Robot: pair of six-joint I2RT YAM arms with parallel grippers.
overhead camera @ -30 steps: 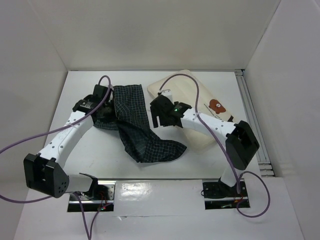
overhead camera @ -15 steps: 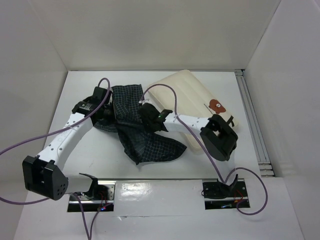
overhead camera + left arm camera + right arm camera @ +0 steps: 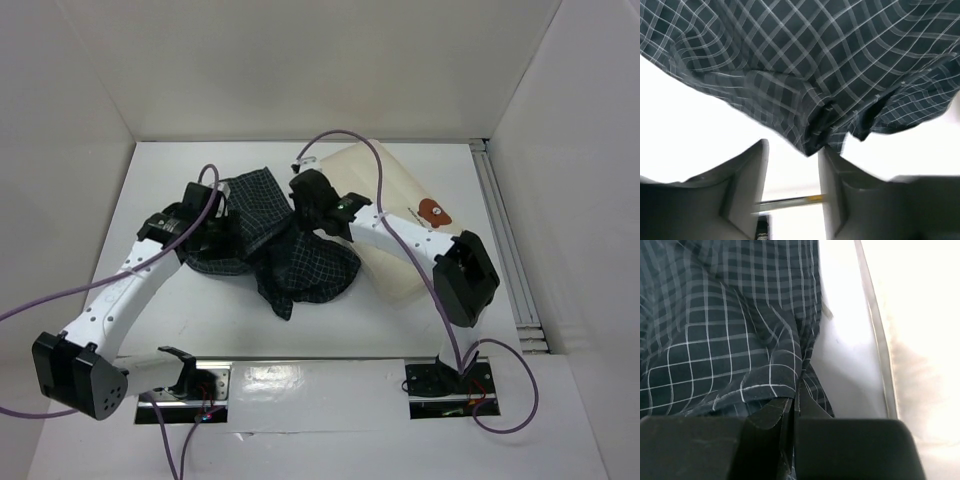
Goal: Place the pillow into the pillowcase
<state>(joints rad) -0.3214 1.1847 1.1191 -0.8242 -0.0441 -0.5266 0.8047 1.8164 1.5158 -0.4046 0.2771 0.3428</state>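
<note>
Pillow [image 3: 415, 180] long axis far-L→near-R.

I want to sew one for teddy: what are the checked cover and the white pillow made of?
The pillowcase looks like thin woven cloth, maybe cotton: matte, dark with white grid lines, crumpling into soft folds. The pillow seems smooth cream fabric over soft stuffing, being plump and rounded; its filling is hidden.

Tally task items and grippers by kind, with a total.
pillow: 1
pillowcase: 1
grippers: 2 (left gripper, right gripper)
Total: 4
</note>
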